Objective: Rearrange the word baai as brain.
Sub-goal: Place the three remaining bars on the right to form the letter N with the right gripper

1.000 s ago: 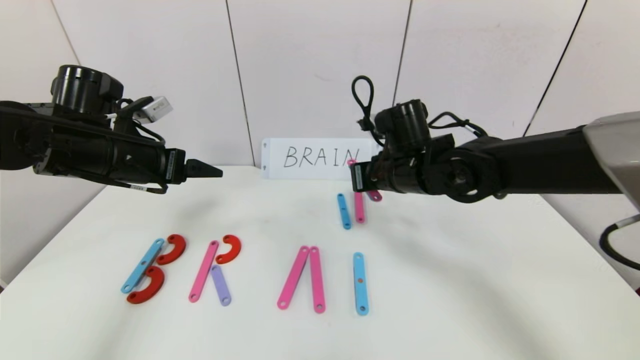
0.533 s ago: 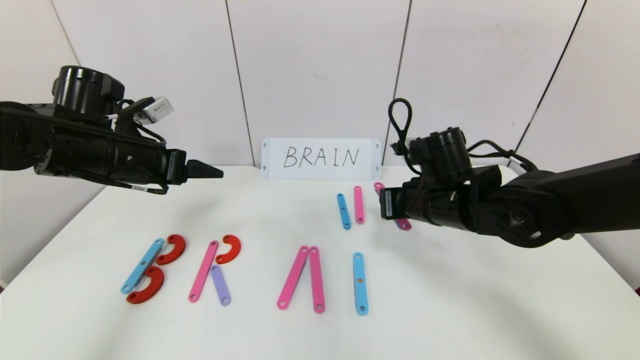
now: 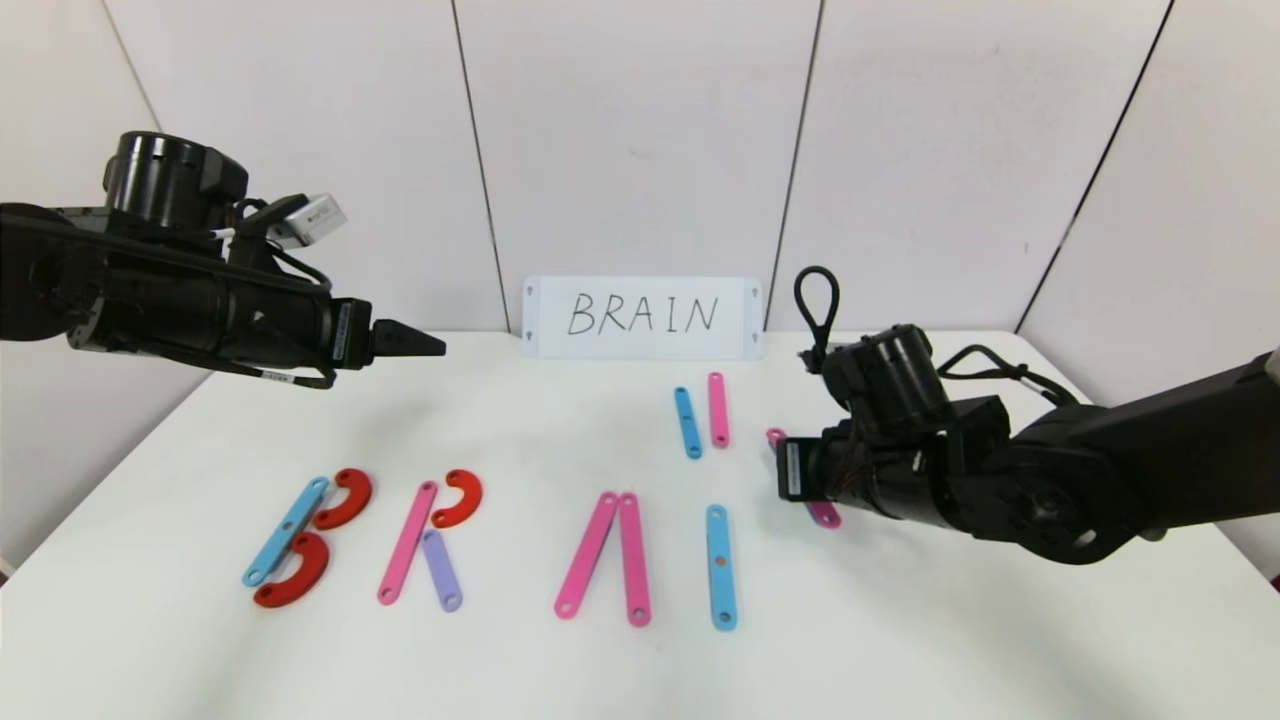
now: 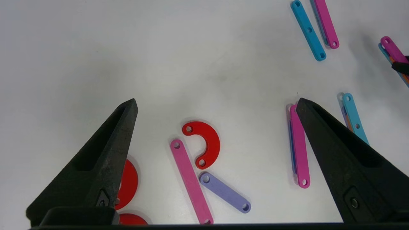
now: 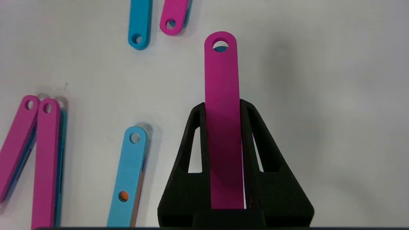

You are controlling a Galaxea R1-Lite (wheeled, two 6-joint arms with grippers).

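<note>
On the white table (image 3: 900,620) lie flat holed pieces as letters: a B of a blue bar (image 3: 285,530) and two red half-rings (image 3: 345,498), an R of a pink bar (image 3: 408,542), a red curve (image 3: 458,498) and a purple bar (image 3: 441,570), two pink bars (image 3: 588,555) leaning together, then a single blue bar (image 3: 721,566). My right gripper (image 5: 222,105) is shut on a pink bar (image 5: 221,80), low over the table just right of that single blue bar. My left gripper (image 3: 405,342) hangs open and empty above the back left.
A card reading BRAIN (image 3: 640,316) stands against the back wall. A loose blue bar (image 3: 687,422) and pink bar (image 3: 718,408) lie side by side in front of it. Wall panels close the back and both sides.
My right arm has carried the pink bar from up near the card down and forward to the right, now low beside the single blue bar. The left arm has not moved.
</note>
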